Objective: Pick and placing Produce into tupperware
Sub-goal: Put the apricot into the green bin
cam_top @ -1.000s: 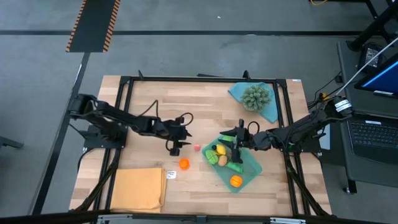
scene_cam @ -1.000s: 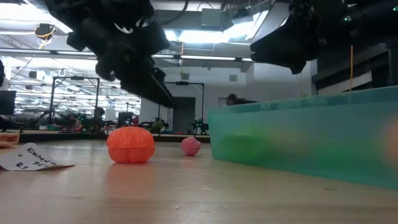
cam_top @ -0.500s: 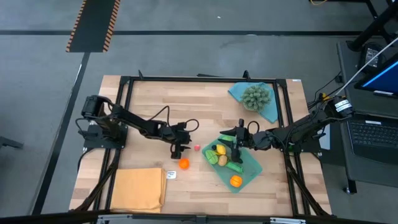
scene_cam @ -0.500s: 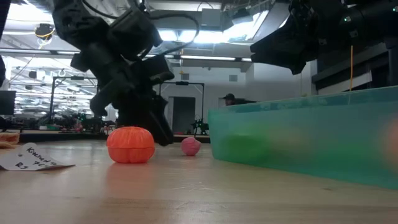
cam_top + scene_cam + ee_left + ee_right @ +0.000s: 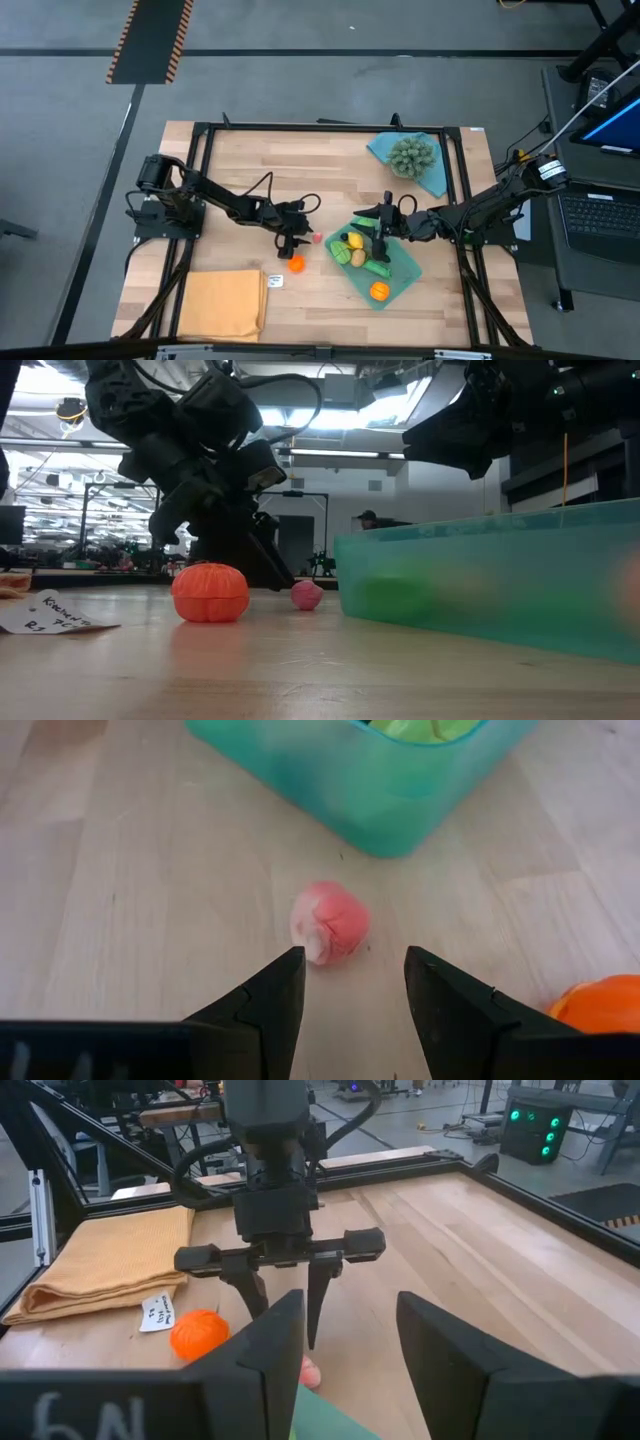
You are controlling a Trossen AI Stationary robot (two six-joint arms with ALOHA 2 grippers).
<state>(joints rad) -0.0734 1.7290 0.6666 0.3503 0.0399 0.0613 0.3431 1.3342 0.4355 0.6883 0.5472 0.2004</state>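
Landmark: tupperware (image 5: 397,272), several produce pieces already inside.

Pink produce piece (image 5: 329,922) lies on the wood just beside its near corner; orange piece (image 5: 296,264) a little farther out.

Left gripper (image 5: 346,985) hovers low just short of the pink piece, fingers parted, nothing held. Gap looks barely wider than the fruit (judgement): centre first, then descend and close gently, or it may roll.

Right gripper (image 5: 343,1342) waits over the tupperware, fingers apart, empty.
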